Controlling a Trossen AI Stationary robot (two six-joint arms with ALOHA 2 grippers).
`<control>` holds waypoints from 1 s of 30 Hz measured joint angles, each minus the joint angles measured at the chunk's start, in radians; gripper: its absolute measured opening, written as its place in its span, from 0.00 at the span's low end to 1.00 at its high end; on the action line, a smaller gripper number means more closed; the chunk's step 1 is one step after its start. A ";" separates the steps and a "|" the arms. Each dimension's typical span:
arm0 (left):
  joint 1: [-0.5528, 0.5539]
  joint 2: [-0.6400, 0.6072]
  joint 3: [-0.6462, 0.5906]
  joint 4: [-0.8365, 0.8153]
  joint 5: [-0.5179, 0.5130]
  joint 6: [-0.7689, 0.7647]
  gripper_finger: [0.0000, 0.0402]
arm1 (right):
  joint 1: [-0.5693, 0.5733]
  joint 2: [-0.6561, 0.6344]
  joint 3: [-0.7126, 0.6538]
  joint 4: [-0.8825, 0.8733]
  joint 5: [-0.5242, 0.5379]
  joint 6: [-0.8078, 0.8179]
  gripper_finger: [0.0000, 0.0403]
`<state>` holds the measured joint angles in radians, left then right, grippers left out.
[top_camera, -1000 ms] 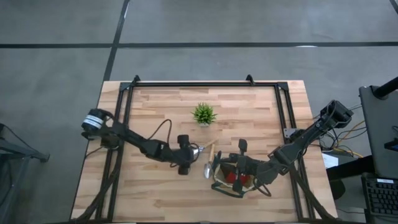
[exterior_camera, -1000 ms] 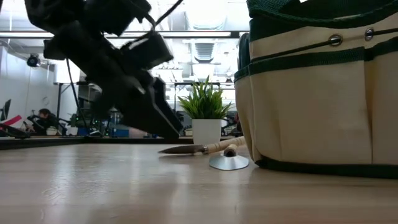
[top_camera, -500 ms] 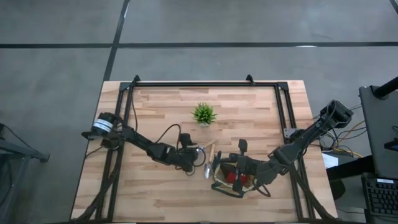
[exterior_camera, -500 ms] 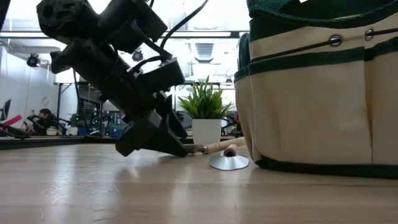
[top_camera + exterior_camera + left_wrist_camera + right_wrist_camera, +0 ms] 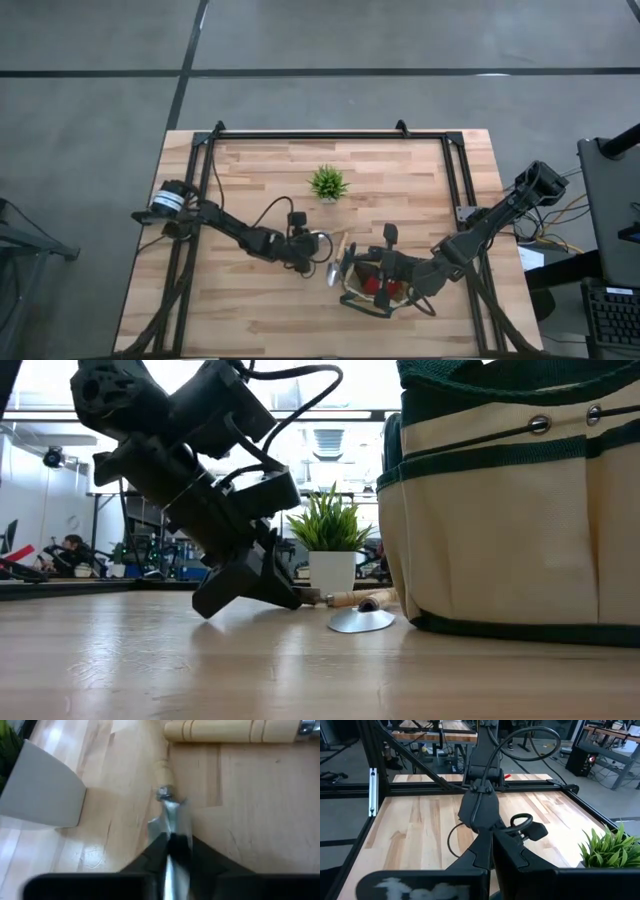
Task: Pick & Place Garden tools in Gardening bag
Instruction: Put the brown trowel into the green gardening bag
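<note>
The gardening bag (image 5: pixel 375 285) stands by my right gripper (image 5: pixel 392 268), fingers shut and empty. My left gripper (image 5: pixel 312 247) pinches the trowel (image 5: pixel 172 827) flat on the table: stiff, light, slippery blade; the wooden handle seems surer.

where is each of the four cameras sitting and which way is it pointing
High view: above the table, looking straight down; both arms show, left gripper on a trowel, right gripper over the gardening bag.
Low view: at table-top height, looking level across; the left arm, potted plant and bag wall.
Left wrist view: on the left wrist, looking past its fingers clamping the trowel blade.
Right wrist view: on the right wrist, facing the left arm across the table.
Shared: trowel and plant appear in high, low and left wrist views.
</note>
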<state>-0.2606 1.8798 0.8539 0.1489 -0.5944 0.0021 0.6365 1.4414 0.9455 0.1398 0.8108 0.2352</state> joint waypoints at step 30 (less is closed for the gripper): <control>-0.083 -0.438 -0.074 0.194 0.061 -0.346 0.00 | 0.047 0.000 -0.002 -0.013 -0.092 -0.296 0.02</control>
<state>-0.3435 1.4420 0.7794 0.3428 -0.5336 -0.3435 0.6834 1.4418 0.9440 0.1268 0.7188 -0.0610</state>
